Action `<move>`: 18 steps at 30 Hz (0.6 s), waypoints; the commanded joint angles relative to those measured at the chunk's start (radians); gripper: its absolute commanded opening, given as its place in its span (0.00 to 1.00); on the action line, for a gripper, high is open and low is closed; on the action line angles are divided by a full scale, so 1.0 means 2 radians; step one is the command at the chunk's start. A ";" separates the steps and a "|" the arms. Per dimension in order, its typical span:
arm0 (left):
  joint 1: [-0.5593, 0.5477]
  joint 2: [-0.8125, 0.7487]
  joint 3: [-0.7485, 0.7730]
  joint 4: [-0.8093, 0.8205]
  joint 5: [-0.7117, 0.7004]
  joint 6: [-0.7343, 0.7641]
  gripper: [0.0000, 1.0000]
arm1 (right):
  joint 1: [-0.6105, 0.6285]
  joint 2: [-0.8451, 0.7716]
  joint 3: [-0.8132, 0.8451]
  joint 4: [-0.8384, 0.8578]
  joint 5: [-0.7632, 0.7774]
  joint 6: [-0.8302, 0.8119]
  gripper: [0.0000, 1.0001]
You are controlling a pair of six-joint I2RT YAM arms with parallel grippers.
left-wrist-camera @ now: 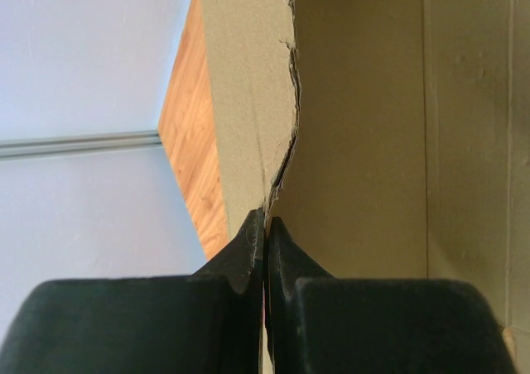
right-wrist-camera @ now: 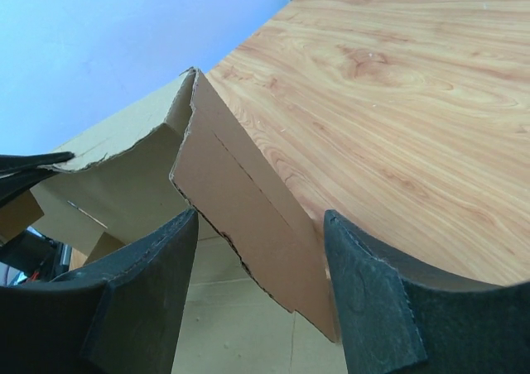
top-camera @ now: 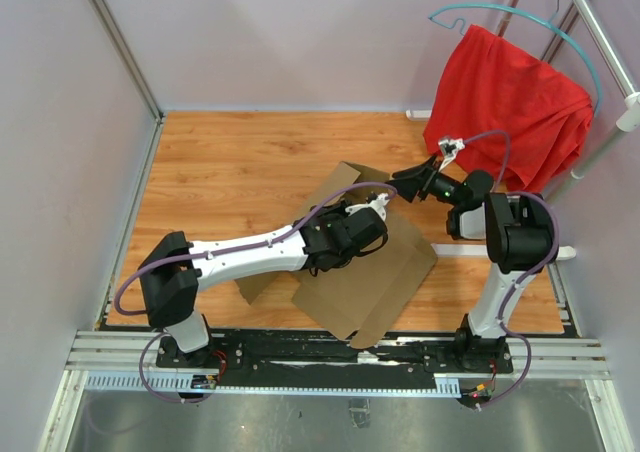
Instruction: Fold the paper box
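One paper box (top-camera: 380,282); left pincer (left-wrist-camera: 266,222) pinches its flap edge; right pincer (right-wrist-camera: 261,217) spread astride another flap.

paper box (top-camera: 385,272) on table (top-camera: 230,172), left fingers (left-wrist-camera: 240,258) on its flap, cloth (top-camera: 510,92) far right

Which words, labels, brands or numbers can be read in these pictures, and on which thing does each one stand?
No text can be read anywhere.
The paper box is plain brown cardboard, without print in all three views.
The red cloth, the wooden table, the left arm and the right arm carry no legible mark.
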 commanded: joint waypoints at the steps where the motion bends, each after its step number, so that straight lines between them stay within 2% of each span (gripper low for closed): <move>1: -0.007 0.034 -0.008 -0.005 0.102 -0.042 0.00 | -0.013 -0.025 -0.006 0.035 0.009 0.013 0.63; 9: -0.008 0.039 -0.003 -0.008 0.103 -0.043 0.00 | -0.022 -0.001 0.009 0.035 0.041 0.025 0.59; 13: -0.010 0.042 -0.001 -0.010 0.102 -0.043 0.00 | -0.017 0.034 0.034 0.032 0.034 0.032 0.57; 18: -0.010 0.043 0.004 -0.011 0.100 -0.044 0.00 | -0.014 0.029 0.029 0.036 0.034 0.021 0.57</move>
